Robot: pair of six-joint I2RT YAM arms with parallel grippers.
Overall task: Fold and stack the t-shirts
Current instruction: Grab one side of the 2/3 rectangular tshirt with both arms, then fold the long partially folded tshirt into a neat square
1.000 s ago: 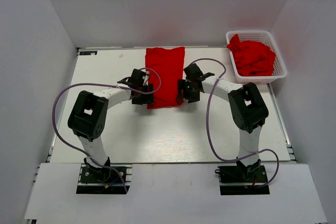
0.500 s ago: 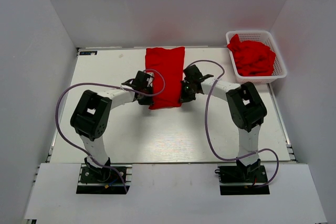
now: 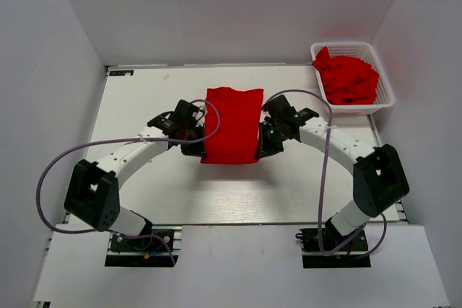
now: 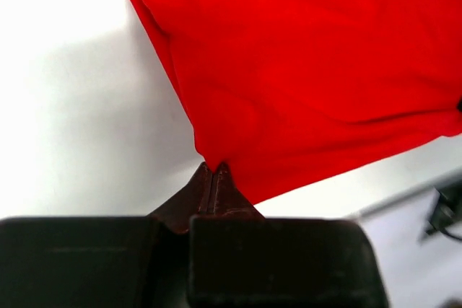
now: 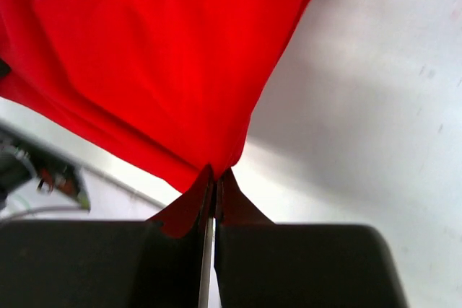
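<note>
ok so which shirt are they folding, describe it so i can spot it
On the white table, look midway between the arms. The red t-shirt there is a flat rectangle, its near corners pinched in both jaws, unlike the crumpled red heap in the corner basket.

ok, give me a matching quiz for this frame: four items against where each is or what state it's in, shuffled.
1. left gripper
2. right gripper
3. basket
4. held t-shirt

A. far right of the table, holding crumpled t-shirts
B. shut on held t-shirt's right edge
C. spread between both grippers
D. shut on held t-shirt's left edge

Pairs: 1-D, 2-B, 3-A, 4-C
</note>
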